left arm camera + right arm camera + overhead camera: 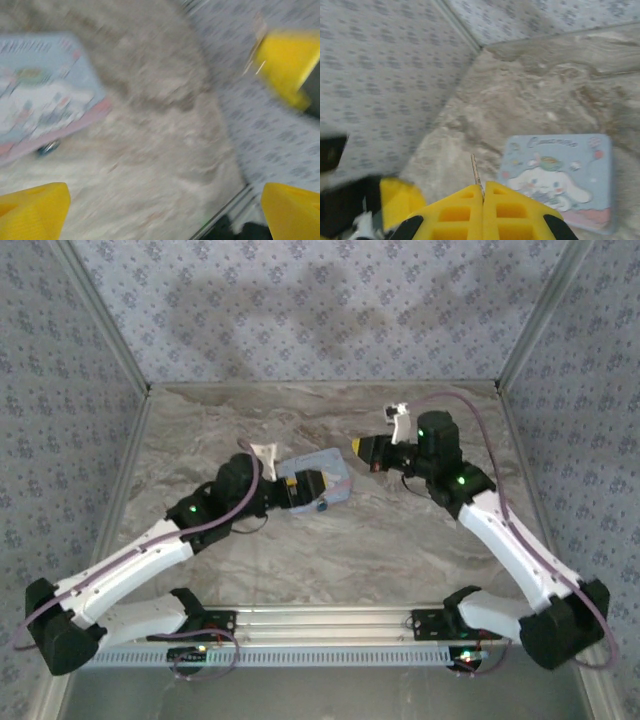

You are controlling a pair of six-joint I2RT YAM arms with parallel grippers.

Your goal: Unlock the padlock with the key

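R gripper (pixel 483 189) pinching key (pixel 475 169).

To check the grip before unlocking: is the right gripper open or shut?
Shut. The right gripper has its yellow fingers pressed together, and the thin metal key sticks out from between them.

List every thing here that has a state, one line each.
Pale blue cartoon-printed rectangular tin: lid shut, lying flat.
Tiny dark teal padlock: at the tin's edge, no key in it; too blurred to tell whether it is locked.
Thin metal key: clamped, tip sticking out.
Left gripper: open, holding nothing.
Right gripper: shut on the key.
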